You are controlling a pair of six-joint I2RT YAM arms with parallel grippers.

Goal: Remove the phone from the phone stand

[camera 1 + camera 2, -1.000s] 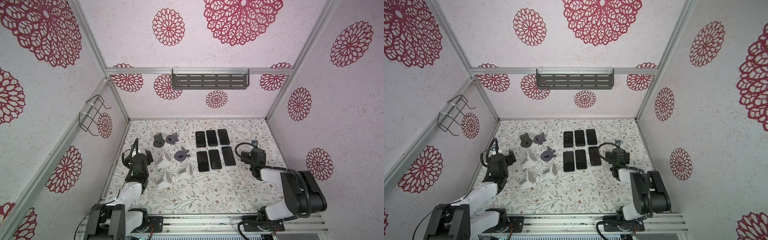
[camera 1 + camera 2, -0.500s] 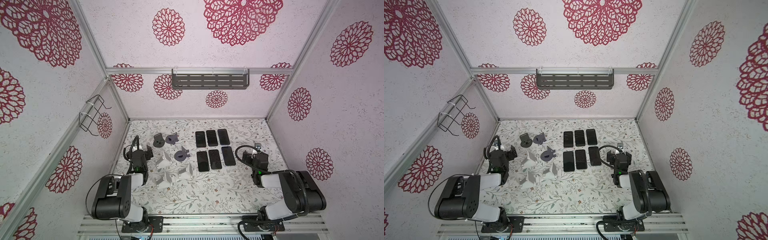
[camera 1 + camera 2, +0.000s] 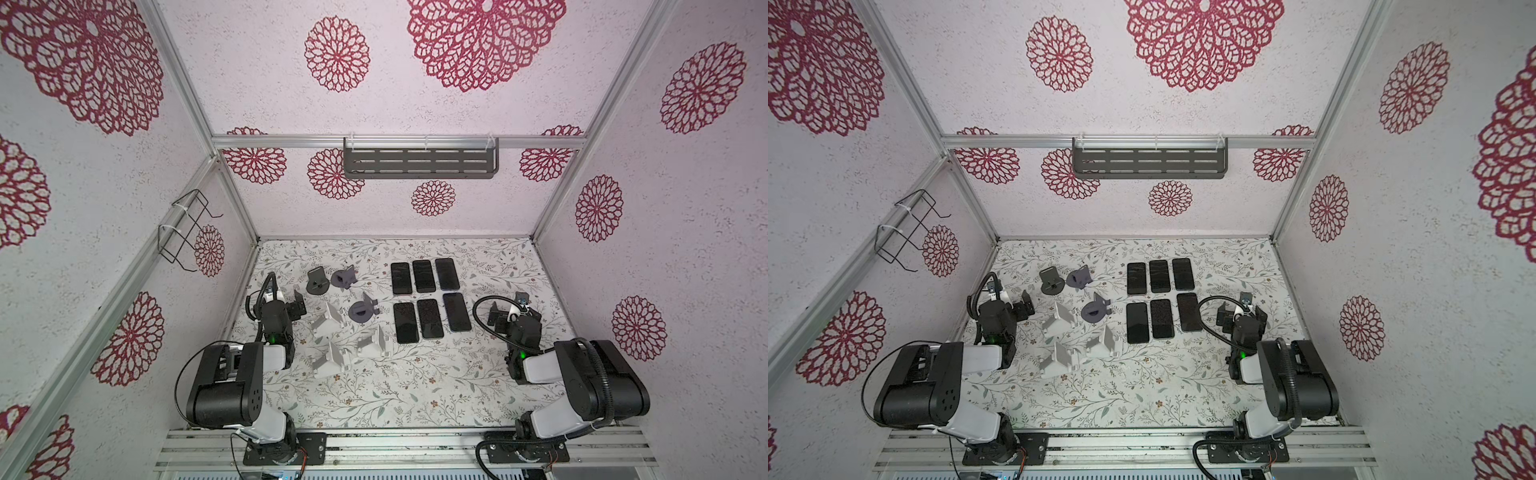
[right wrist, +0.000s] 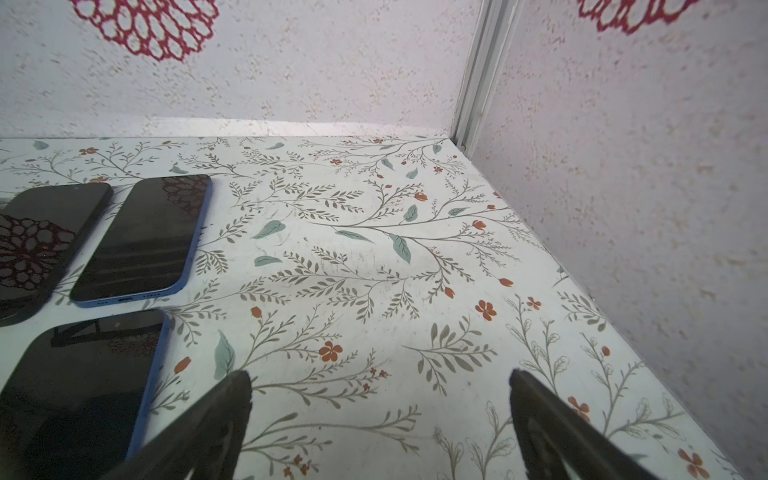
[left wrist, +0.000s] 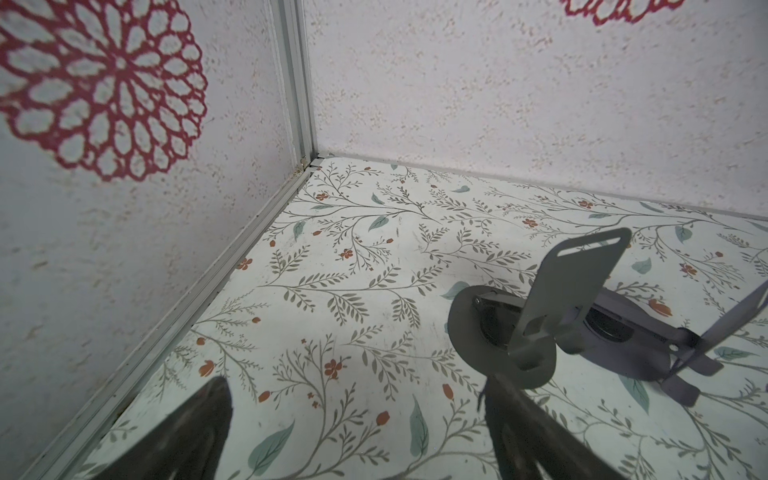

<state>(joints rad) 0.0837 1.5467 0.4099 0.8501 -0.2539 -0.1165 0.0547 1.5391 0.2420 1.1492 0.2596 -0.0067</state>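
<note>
Six dark-screened phones (image 3: pixel 429 318) lie flat beside six stands (image 3: pixel 362 311).

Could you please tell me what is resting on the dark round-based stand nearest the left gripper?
Nothing is visible on the stand: its tilted back plate and front lip are bare. The plate covers part of the round base behind it; that patch is hidden.
</note>
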